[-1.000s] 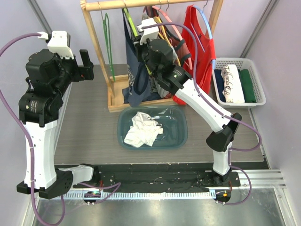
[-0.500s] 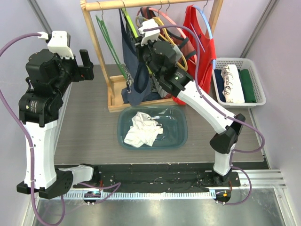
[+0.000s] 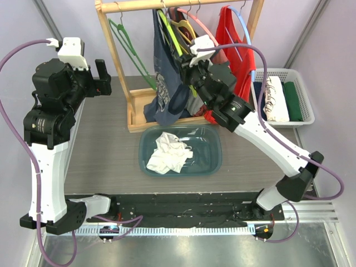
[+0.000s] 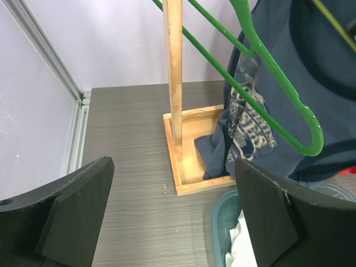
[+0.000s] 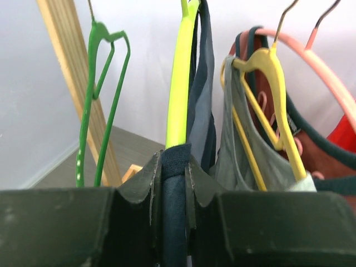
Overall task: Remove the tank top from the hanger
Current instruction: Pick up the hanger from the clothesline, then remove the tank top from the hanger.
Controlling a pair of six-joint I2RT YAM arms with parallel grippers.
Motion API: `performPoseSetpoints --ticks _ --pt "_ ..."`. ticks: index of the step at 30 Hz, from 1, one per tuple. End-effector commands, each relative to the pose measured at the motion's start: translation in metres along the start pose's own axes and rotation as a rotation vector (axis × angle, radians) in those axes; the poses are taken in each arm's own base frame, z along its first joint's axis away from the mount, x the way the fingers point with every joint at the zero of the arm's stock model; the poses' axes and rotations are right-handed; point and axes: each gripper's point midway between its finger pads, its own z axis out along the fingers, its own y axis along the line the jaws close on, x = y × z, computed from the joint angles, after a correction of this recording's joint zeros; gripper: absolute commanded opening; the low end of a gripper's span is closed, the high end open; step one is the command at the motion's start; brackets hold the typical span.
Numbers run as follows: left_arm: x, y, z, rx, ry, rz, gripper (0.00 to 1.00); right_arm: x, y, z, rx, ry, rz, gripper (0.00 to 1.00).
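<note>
One strap (image 5: 173,222) of the navy tank top (image 3: 167,94) is pinched in your right gripper (image 5: 173,162). Its jaws are nearly together on the cloth, just under the lime hanger (image 5: 179,83). The top hangs on that hanger from the rack (image 3: 114,50), its hem trailing into the rack's base tray.

Over the last second your right arm has swung to the right and dragged the strap with it. The top has turned so its printed front now faces the overhead camera, and the lime hanger has tilted along the rail. The bare green hanger (image 3: 130,47) has twisted round too.

My reading is that the lime hanger is being moved along the rail with the top still on it, so the top isn't free yet.

Your left gripper (image 4: 175,206) is held with jaws wide apart and empty, well left of the rack above the bench (image 3: 100,144). The bin (image 3: 214,158) holding a white cloth (image 3: 169,153) sits just in front of the rack
</note>
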Motion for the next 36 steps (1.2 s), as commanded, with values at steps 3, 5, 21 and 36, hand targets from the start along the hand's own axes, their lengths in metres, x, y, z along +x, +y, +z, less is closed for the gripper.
performPoseSetpoints --ticks 3,5,21,36 --pt "-0.019 -0.001 -0.002 0.013 -0.069 -0.002 0.95 -0.067 0.001 -0.055 -0.134 -0.128 0.086 0.01" --pt "-0.019 -0.004 0.0 0.024 -0.064 -0.009 0.95 -0.076 0.007 -0.073 -0.202 -0.12 0.092 0.01" --pt "-0.017 -0.013 0.009 0.064 -0.048 -0.036 0.95 -0.239 -0.021 -0.222 -0.39 -0.464 0.161 0.01" --pt "-0.017 -0.016 0.014 0.075 -0.044 -0.038 0.94 -0.291 -0.034 -0.283 -0.454 -0.607 0.163 0.01"
